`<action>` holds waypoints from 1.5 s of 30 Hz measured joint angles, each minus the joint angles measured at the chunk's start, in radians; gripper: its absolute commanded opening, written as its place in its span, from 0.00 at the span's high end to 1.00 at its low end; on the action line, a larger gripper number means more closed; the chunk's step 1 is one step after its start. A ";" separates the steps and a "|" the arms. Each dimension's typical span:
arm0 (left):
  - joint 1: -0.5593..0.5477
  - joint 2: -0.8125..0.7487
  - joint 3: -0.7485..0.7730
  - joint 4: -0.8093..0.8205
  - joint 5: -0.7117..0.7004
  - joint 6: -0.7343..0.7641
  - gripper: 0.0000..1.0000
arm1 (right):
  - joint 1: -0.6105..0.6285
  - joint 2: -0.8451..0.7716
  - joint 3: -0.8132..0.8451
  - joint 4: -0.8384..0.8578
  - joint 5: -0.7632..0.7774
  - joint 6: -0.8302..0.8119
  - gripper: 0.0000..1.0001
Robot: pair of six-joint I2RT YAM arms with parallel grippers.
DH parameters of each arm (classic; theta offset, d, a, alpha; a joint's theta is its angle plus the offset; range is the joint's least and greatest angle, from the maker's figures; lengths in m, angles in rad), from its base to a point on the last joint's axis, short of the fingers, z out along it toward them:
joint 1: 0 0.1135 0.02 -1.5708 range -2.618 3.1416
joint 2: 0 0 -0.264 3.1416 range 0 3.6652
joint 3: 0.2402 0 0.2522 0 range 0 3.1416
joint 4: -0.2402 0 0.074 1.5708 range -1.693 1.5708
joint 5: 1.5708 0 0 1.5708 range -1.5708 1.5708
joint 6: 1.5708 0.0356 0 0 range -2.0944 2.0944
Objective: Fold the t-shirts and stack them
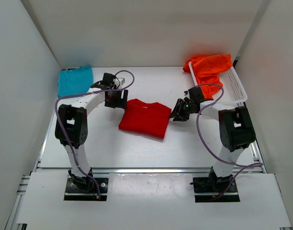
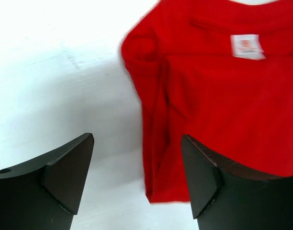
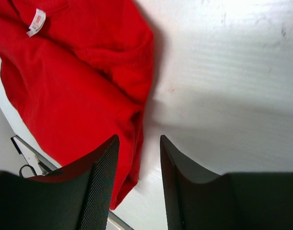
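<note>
Far left: the teal-blue t-shirt (image 1: 75, 80) appears folded at the back corner of the table (image 1: 137, 148). Left gripper (image 2: 137, 143): jaws wide, holding nothing, over the left edge of the red t-shirt (image 1: 145, 117), which lies folded mid-table, not yet stacked. Right gripper (image 3: 139, 143): jaws narrowly apart, empty, at its right edge. Far right: the orange t-shirt (image 1: 208, 67) is heaped unfolded on the basket (image 1: 237, 88). The table is white and matte, with white walls on three sides

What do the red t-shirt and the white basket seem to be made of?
The red t-shirt: soft matte cloth, probably cotton; it creases in soft folds and carries a sewn neck label. The white basket: it looks like rigid plastic mesh with a regular grid of holes, though it is too small to be sure.
</note>
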 measured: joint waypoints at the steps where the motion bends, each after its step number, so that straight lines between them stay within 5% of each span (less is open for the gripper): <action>1: 0.003 -0.021 -0.007 -0.004 0.018 0.000 0.06 | 0.002 -0.009 -0.007 0.002 0.000 0.003 0.54; 11: -0.072 -0.007 -0.032 0.004 0.077 -0.003 0.01 | 0.019 -0.006 -0.019 0.017 -0.003 0.024 0.51; 21: -0.025 0.098 -0.006 -0.013 0.158 0.007 0.06 | 0.039 0.067 0.024 0.017 -0.026 0.029 0.54; 30: -0.040 0.104 -0.062 0.051 0.305 -0.001 0.44 | 0.041 0.085 0.026 0.039 -0.054 0.048 0.57; 32: -0.039 0.126 -0.048 0.050 0.340 0.001 0.76 | 0.044 0.087 0.026 0.043 -0.057 0.049 0.57; 35: -0.039 0.170 -0.028 0.038 0.422 -0.019 1.00 | 0.045 0.089 0.026 0.047 -0.062 0.050 0.57; 45: 0.032 0.193 0.023 -0.054 0.472 -0.022 1.00 | 0.017 0.047 -0.006 0.032 -0.048 0.038 0.55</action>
